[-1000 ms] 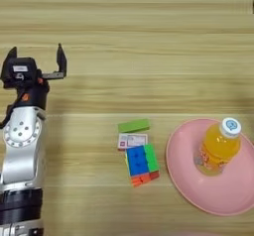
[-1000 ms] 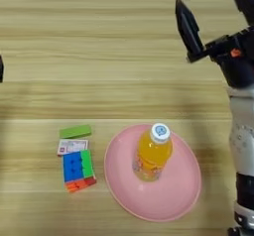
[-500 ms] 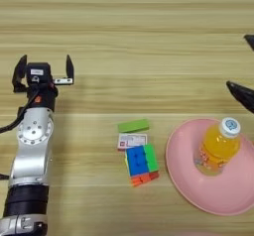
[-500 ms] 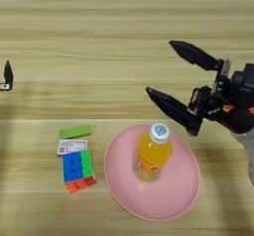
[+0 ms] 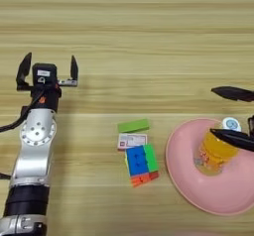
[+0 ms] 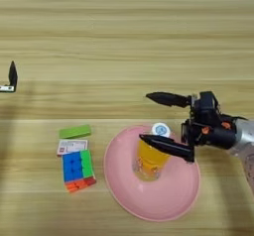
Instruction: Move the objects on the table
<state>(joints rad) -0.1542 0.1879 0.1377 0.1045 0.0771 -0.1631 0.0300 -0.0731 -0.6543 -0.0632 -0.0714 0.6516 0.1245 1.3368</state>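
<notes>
Desk [image 5: 129,27] of pale planks, seen through the left eye: left hand [image 5: 48,70] raised at the left side, its two black fingers spread wide and holding nothing, silver forearm running down to the lower edge. Near centre, green block [image 5: 133,126] lying just above the red-and-white packet [image 5: 132,141], with the puzzle cube [image 5: 141,164] touching the packet's lower edge. Further right, pink plate [image 5: 218,203] carrying the orange bottle [image 5: 216,153], upright, white cap on top. Two dark fingers of the right hand [image 5: 233,115] reaching in from the right edge — one above the cap, one across the bottle's shoulder.

Right eye view: right hand [image 6: 158,118] shown whole, wrist coming in from the right, fingers parted on either side of the bottle [image 6: 150,156] — upper finger clear of it, lower one lying across its front; actual contact cannot be told. Bottle standing inside the plate [image 6: 163,203], block, packet and cube clustered just left of the rim.
</notes>
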